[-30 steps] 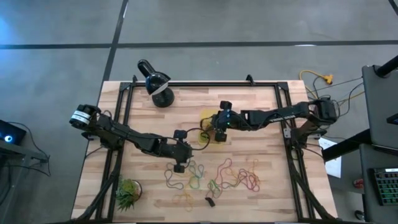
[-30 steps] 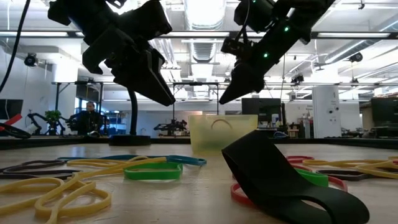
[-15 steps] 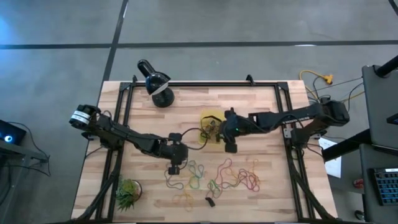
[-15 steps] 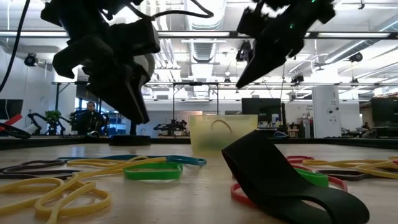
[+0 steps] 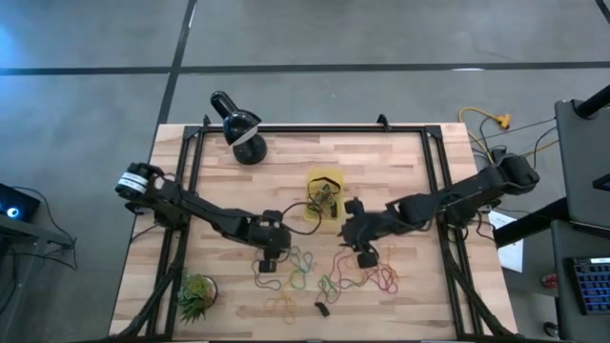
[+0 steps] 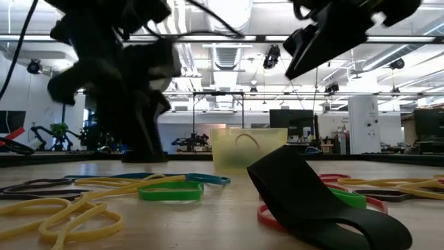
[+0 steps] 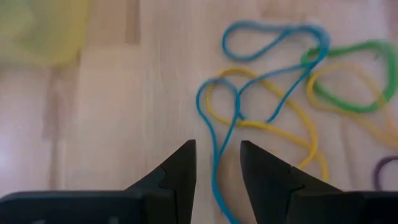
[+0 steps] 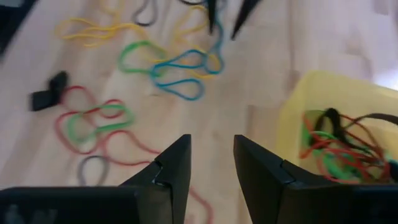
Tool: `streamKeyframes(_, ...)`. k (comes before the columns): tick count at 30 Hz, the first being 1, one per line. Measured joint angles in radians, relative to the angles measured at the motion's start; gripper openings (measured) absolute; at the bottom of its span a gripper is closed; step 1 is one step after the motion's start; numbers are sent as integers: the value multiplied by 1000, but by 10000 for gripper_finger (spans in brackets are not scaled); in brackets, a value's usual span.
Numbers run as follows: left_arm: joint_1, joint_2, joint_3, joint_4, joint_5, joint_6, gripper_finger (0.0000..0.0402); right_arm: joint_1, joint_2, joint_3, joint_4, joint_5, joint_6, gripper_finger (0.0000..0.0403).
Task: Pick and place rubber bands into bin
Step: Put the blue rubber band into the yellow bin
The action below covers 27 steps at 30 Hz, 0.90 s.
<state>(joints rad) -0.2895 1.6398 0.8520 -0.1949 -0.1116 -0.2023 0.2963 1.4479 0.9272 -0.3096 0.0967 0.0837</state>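
The light wooden slatted table (image 5: 400, 162) is carrying the work, partly complete. The small bright yellow plastic bin (image 5: 324, 195) is sitting near the table's centre, already holding several bands, red, green and black. Many thin coloured rubber bands (image 5: 334, 272) are lying loose on the near side. The left gripper (image 7: 217, 163) is hanging over a blue band, fingers parted, holding nothing. The right gripper (image 8: 211, 155) is poised beside the bin, fingers parted, apparently empty.
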Motion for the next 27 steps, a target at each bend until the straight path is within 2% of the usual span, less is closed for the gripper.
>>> streamKeyframes(11, 1, 69, 5, -15, -2, -27, 103, 108, -5, 0, -9, 16, 88, 95)
streamKeyframes(14, 2, 70, 7, -44, 0, -54, 81, 121, -5, 0, -9, 20, 93, 89)
streamKeyframes(20, 2, 71, 6, -69, 0, -52, 8, 125, -5, 0, -9, 37, 93, 75)
streamKeyframes(27, -1, 67, 11, -79, -79, -43, 1, 125, -5, 0, -11, 37, 93, 63)
